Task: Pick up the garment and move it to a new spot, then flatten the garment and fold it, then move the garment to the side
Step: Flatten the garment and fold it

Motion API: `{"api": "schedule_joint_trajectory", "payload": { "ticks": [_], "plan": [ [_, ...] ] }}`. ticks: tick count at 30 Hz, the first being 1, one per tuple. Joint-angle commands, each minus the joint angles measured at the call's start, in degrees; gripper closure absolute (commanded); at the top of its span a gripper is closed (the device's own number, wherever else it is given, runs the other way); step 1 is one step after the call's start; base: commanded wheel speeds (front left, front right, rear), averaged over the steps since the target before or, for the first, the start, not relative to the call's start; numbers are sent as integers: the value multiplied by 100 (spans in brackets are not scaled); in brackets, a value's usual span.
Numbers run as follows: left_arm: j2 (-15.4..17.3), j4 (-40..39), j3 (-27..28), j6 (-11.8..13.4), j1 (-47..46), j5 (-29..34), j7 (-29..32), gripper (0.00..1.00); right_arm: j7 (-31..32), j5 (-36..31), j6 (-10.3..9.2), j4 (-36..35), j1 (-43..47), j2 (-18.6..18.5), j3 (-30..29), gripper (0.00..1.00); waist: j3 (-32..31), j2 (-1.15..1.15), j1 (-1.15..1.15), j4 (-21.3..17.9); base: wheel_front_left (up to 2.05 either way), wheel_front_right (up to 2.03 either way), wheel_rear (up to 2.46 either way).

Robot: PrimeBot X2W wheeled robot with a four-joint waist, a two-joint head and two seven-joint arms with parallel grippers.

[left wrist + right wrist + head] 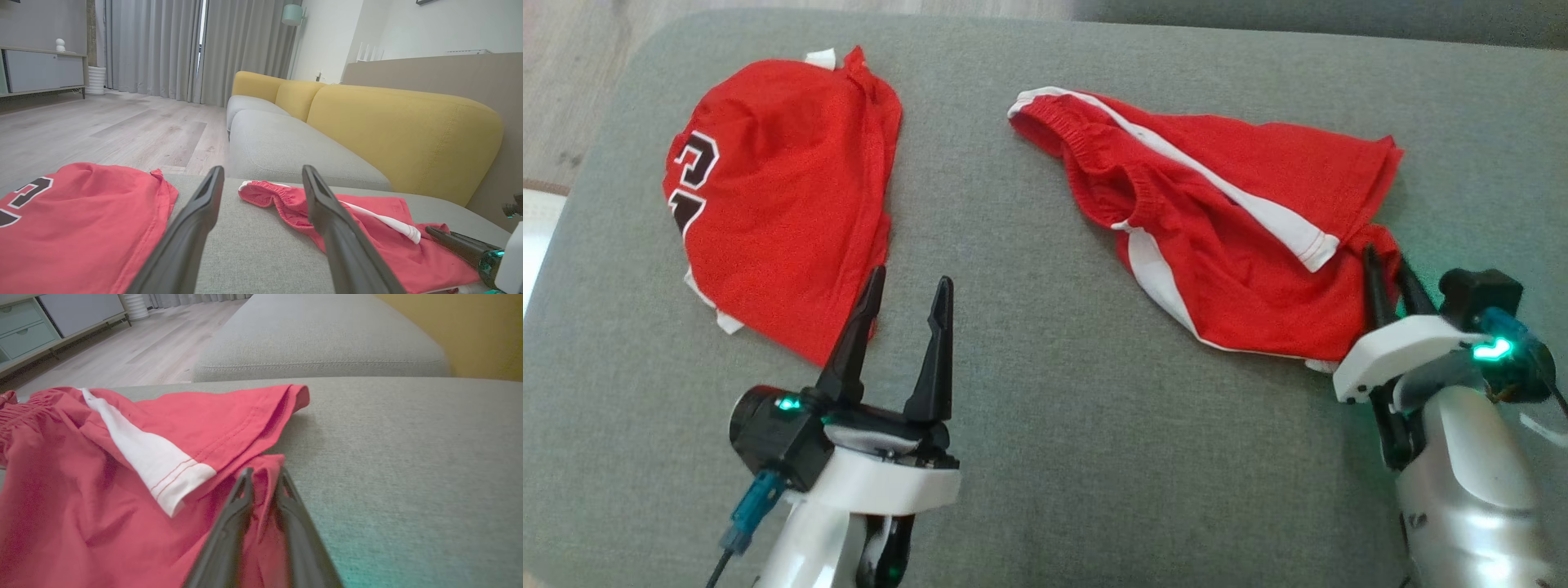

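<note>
R gripper point(1387, 269) pinching shorts point(1225, 245); lying diag., waistband point(1054, 110) far-left; L gripper point(911, 279) wide.

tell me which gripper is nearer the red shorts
Right. The right gripper is shut on a corner of the red shorts; the left gripper is open, off to their left beside the red jersey.

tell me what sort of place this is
Probably a home living room: a sofa with yellow back cushions, floor-length grey curtains, and a wood floor with a low cabinet.
</note>
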Motion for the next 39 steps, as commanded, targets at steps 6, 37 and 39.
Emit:
{"api": "schedule_joint_trajectory", "payload": {
  "ticks": [6, 37, 39],
  "plan": [
    [12, -123, 207, -17, -205, -10, -28, 0, -262, -90, -4, 28, -468, 7, 44, 100, -29, 0, -1, -1, 0, 0, 0],
    [12, -205, 171, 72, -188, -119, -28, 0, 1125, -615, -4, -233, -1212, -843, 39, 0, -52, 0, -1, -10, 0, 0, 0],
    [12, -198, 238, 71, -188, -102, -28, 0, 826, -682, -4, -229, -1283, -729, -82, 0, -65, 0, -1, -85, 0, 0, 0]
  ]
}}
